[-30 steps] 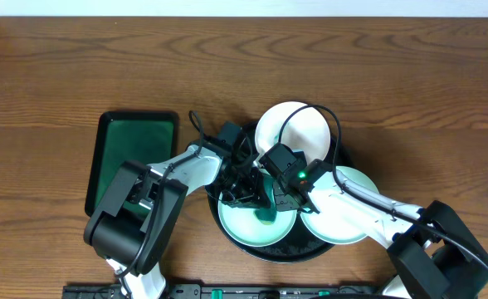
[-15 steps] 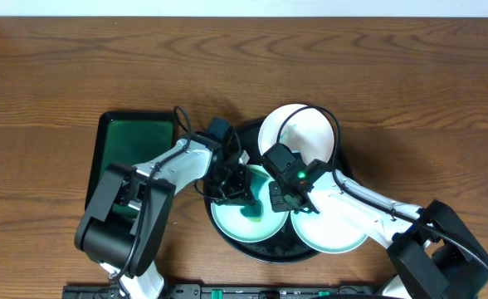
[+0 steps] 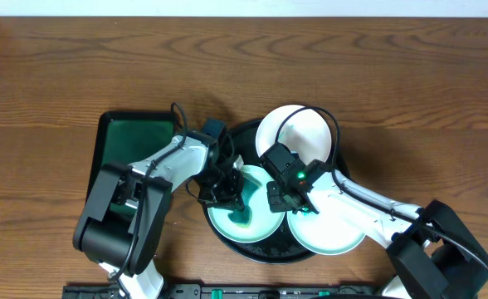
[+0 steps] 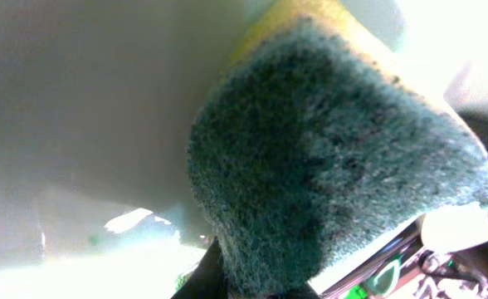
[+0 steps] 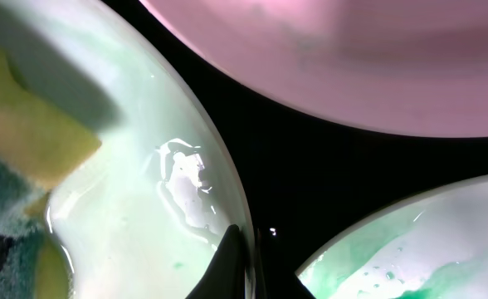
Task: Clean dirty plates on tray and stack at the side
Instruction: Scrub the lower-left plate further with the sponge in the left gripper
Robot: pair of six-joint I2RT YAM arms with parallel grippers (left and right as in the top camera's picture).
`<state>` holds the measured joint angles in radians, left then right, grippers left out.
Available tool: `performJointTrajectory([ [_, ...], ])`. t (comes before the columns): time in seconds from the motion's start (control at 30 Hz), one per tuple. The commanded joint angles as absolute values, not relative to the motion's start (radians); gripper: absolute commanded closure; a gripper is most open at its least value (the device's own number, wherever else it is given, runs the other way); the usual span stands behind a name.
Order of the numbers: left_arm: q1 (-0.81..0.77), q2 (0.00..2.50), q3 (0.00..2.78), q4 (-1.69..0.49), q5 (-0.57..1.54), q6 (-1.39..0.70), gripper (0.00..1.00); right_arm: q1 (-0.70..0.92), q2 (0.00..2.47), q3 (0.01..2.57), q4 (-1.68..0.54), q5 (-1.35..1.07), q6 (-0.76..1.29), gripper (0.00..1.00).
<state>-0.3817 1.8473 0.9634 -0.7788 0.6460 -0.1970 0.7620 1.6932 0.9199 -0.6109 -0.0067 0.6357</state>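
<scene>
Brown wood-grain tabletop runs under everything, with the large round black tray with a raised rim [image 3: 277, 253] near the robot's edge.

Nearest, at 7 o'clock on the tray, lies the round white shallow plate washed with teal-green [image 3: 227, 226]. At 4 o'clock is a second white plate with green smears [image 3: 339, 228], and the two are close without touching.

The left gripper [image 3: 227, 195] comes down onto the 7 o'clock plate, clamped on a yellow sponge with a dark green scouring face [image 4: 335, 149] turned up and the yellow side toward the wet surface. The right gripper [image 3: 279, 199] is squeezed closed at that plate's 3 o'clock rim, and in its wrist view the tips seem to pinch the rim itself.

So the plate being worked lies directly beneath the left gripper, steadied by the right. I judge the scrubbing only partly done. Strokes have room toward 6 and 9 o'clock — toward 3 o'clock the sponge would meet the right fingers. The sponge's long axis I cannot tell.

Farther off, at 12 o'clock, the third white plate [image 3: 298, 129] has faint green smears. A rectangular dark-green tray [image 3: 132, 149] sits at 9 o'clock of the round one — for stacking, the bare wood at 3 o'clock looks freer.
</scene>
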Motion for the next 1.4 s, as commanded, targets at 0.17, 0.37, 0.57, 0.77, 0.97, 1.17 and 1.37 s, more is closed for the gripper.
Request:
performJointTrajectory([
  [0.17, -0.378, 1.912, 0.894, -0.828, 0.719, 0.014, 0.93, 0.771, 1.719, 0.906, -0.624, 0.025, 0.634, 0.99],
  [0.37, -0.378, 1.912, 0.894, -0.822, 0.805, 0.081, 0.93, 0.768, 1.719, 0.906, -0.624, 0.026, 0.634, 0.99],
  [0.57, -0.375, 1.912, 0.895, -0.783, 0.678, -0.026, 0.93, 0.767, 1.719, 0.906, -0.624, 0.026, 0.635, 0.99],
  [0.77, -0.375, 1.883, 0.918, -0.791, 0.474, -0.143, 0.92, 0.767, 1.719, 0.906, -0.621, 0.025, 0.635, 0.99],
  [0.97, -0.375, 1.778, 0.943, -0.845, 0.291, -0.239, 0.93, 0.767, 1.719, 0.906, -0.621, 0.025, 0.635, 0.99],
  [1.17, -0.375, 1.663, 0.943, -0.886, 0.164, -0.283, 0.93, 0.767, 1.719, 0.906, -0.621, 0.025, 0.635, 0.99],
  [1.37, -0.377, 1.642, 0.943, -0.859, 0.176, -0.284, 0.93, 0.767, 1.719, 0.906, -0.618, 0.025, 0.635, 0.99],
])
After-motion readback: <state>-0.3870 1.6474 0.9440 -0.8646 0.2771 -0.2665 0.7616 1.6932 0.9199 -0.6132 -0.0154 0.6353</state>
